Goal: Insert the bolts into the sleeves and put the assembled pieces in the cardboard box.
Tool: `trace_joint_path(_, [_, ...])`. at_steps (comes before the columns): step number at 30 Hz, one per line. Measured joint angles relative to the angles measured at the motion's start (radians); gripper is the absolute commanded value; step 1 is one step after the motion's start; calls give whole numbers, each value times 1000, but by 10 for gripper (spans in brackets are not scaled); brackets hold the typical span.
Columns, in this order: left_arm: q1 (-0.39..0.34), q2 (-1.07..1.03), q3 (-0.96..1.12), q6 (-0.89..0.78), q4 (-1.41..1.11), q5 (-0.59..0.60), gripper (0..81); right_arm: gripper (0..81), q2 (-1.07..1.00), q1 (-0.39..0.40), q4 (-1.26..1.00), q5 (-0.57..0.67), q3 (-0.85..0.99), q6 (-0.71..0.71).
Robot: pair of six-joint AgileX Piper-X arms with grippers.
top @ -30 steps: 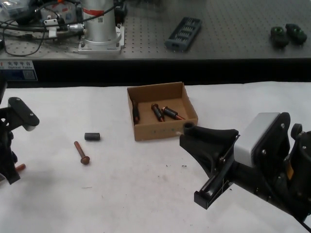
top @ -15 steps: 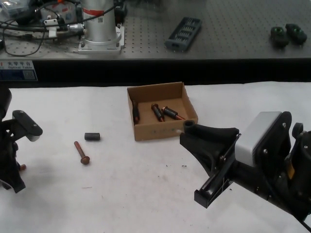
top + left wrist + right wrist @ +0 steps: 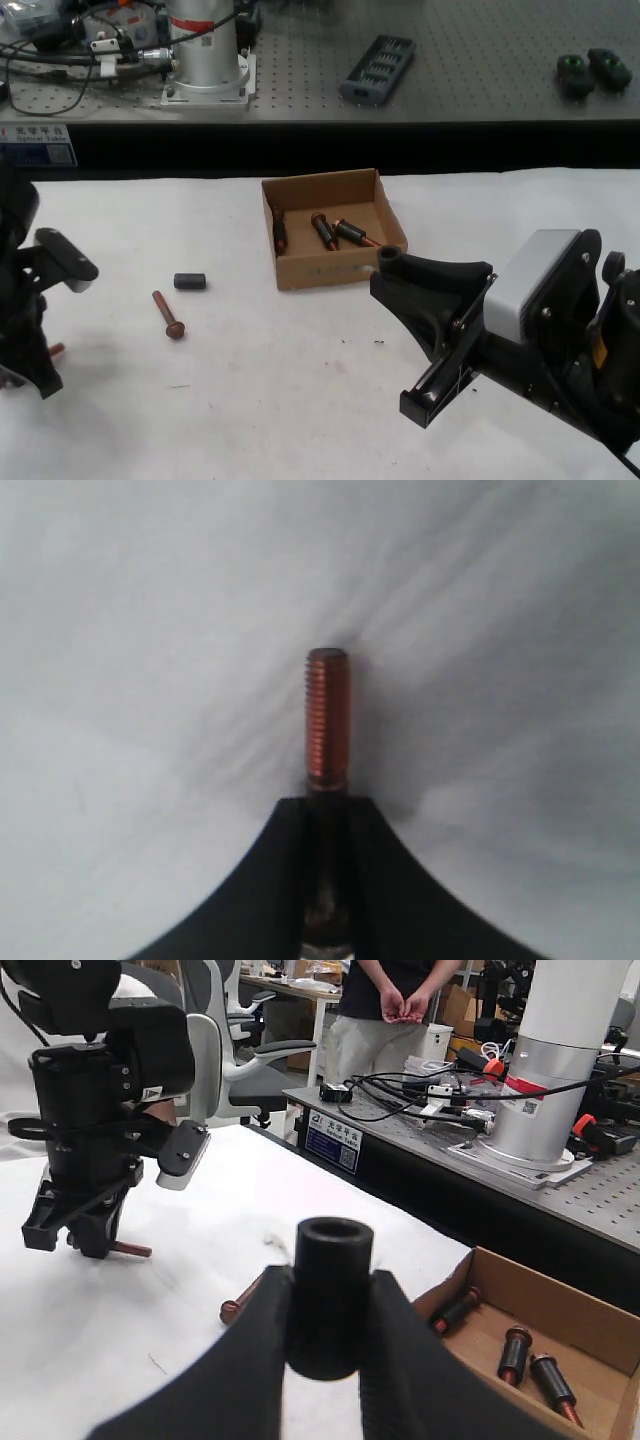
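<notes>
Far left: creeps a little toward the middle since a moment ago, with the left gripper (image 3: 327, 805) pinched tight on a bolt (image 3: 328, 720), low over the white cloth (image 3: 250, 400). Looks ready to meet a sleeve.

Next along: a spare bolt (image 3: 168, 314) and a spare sleeve (image 3: 189, 282), lying apart.

Then the cardboard box (image 3: 330, 270), with three done pieces (image 3: 322, 231) inside.

Right: stays put, with the right gripper (image 3: 330, 1295) squeezed on a sleeve (image 3: 333, 1255), just by the box front.

In the way, likely only the wide gap between held bolt and held sleeve.

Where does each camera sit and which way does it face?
High view: behind both arms, facing forward and down on the cardboard box and loose bolt.
Left wrist view: on that wrist, looking along the left claw, shut on a bolt.
Right wrist view: past the right claw gripping a sleeve, toward the left arm.
Shared: high and right wrist views show the cardboard box.
</notes>
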State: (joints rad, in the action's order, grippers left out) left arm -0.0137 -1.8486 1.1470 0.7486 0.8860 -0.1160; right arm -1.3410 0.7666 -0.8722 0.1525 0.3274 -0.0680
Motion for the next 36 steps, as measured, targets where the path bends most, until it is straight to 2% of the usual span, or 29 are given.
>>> trace_joint_path(4, [-44,53,-2,51,13,0,6,66,0,0,0,0,0,-1])
trace_joint_path(7, [-106,151,-2,85,22,2,6,66,0,0,0,0,0,-1])
trace_joint_path(15, [-188,253,-28,138,36,-9,6,66,0,0,0,-3,0,-4])
trace_joint_path(18, [-235,286,-81,229,0,-75,6,66,0,0,-13,33,-6,-25])
trace_joint_path(21, [-312,334,-215,358,-136,-133,6,66,0,0,-45,60,-25,-40])
trace_joint_path(22, [-314,335,-215,439,-143,-134,6,66,0,0,-50,61,-27,-42])
trace_joint_path(23, [-325,341,-238,446,-169,-133,6,66,0,0,-52,61,-28,-43])
trace_joint_path(30, [-369,348,-309,668,-297,-14,6,66,0,0,-76,67,-35,-51])
trace_joint_path(36, [-382,348,-320,948,-325,204,6,66,0,0,-82,67,-35,-60])
